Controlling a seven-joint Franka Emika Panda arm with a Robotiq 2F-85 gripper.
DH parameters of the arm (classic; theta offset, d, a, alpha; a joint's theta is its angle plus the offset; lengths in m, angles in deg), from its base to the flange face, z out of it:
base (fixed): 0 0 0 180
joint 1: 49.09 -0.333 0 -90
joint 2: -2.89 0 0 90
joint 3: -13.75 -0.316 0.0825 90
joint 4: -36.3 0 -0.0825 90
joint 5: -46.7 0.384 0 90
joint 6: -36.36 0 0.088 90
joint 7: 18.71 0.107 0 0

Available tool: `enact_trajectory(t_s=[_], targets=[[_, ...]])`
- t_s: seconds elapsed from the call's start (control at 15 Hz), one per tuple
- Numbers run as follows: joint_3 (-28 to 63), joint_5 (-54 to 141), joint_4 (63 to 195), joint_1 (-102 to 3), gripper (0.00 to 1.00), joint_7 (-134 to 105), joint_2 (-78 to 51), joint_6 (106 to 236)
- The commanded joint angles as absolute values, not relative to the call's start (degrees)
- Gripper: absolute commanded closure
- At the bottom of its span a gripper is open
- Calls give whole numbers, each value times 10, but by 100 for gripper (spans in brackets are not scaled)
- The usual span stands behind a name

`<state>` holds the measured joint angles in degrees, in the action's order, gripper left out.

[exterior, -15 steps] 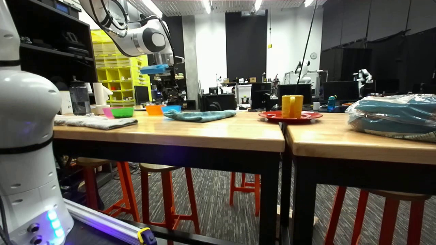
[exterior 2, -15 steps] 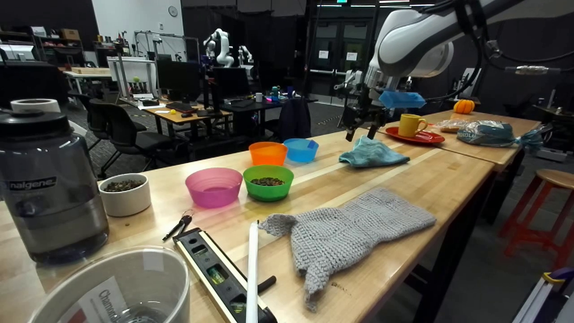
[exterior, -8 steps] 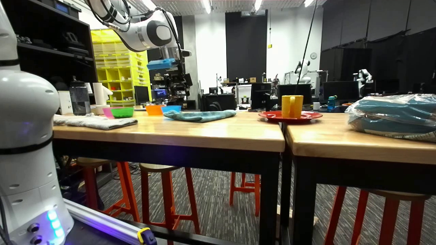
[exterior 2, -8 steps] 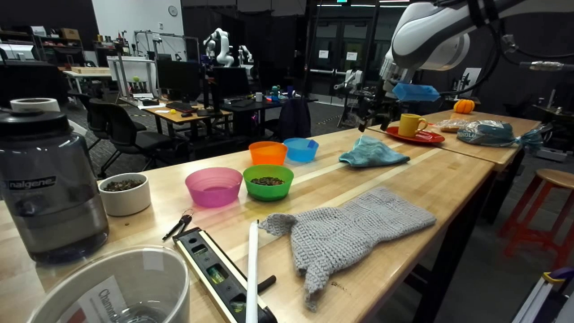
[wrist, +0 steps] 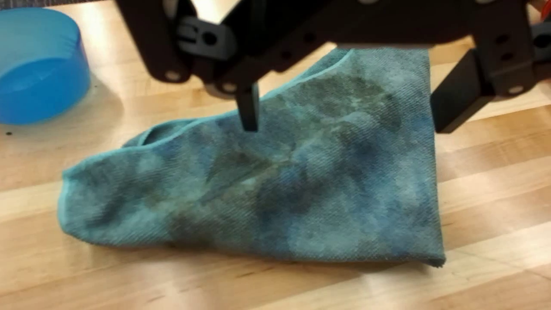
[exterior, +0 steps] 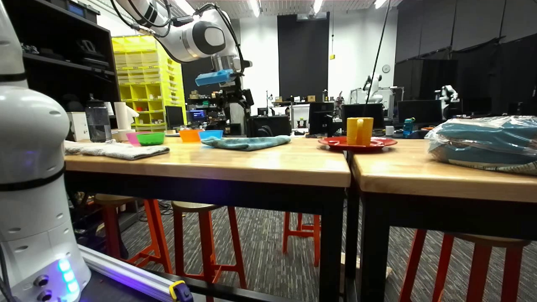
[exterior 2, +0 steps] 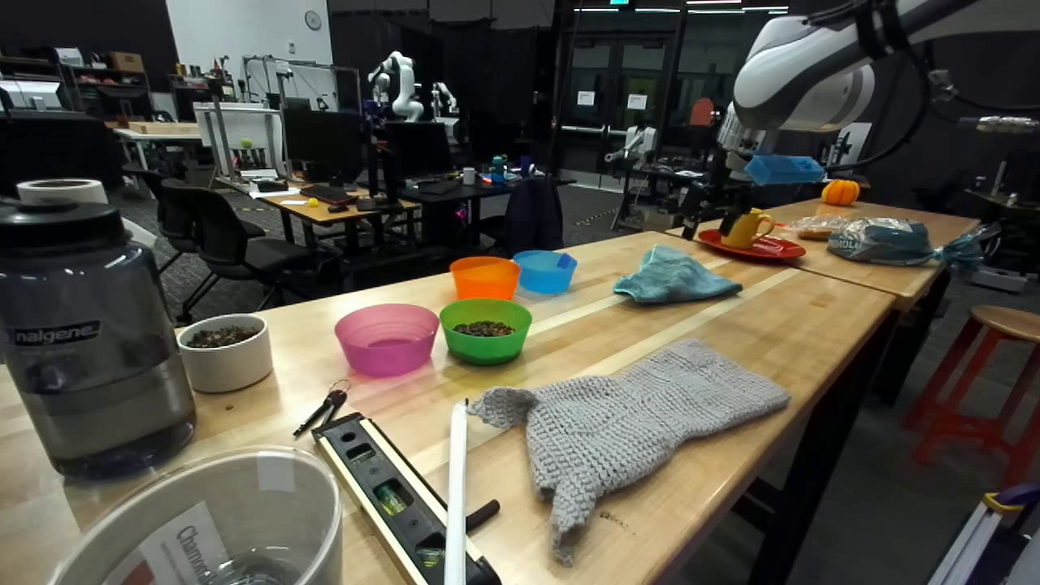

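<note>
The gripper hangs above the wooden table with its jaws spread wide, holding nothing. Below it, clear of the jaws, a loosely folded blue-green cloth lies on the table, and a blue bowl stands near, off to one side of the gripper. In an exterior view, a yellow mug on a red plate sits farther off, on the side of the gripper away from the bowl.

Open air between the end effector and the teal cloth below it. Sideways is trickier tbh: blue bowl near one end of the cloth, red plate with a yellow mug past the other.
</note>
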<state>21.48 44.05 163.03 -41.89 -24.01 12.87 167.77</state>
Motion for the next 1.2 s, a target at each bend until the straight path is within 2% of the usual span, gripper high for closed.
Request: enact_trajectory(t_s=[0.0,1.13], targets=[[218,404,1624,-417,0,-289,113,1702],[217,386,1591,-418,0,-324,83,1702]])
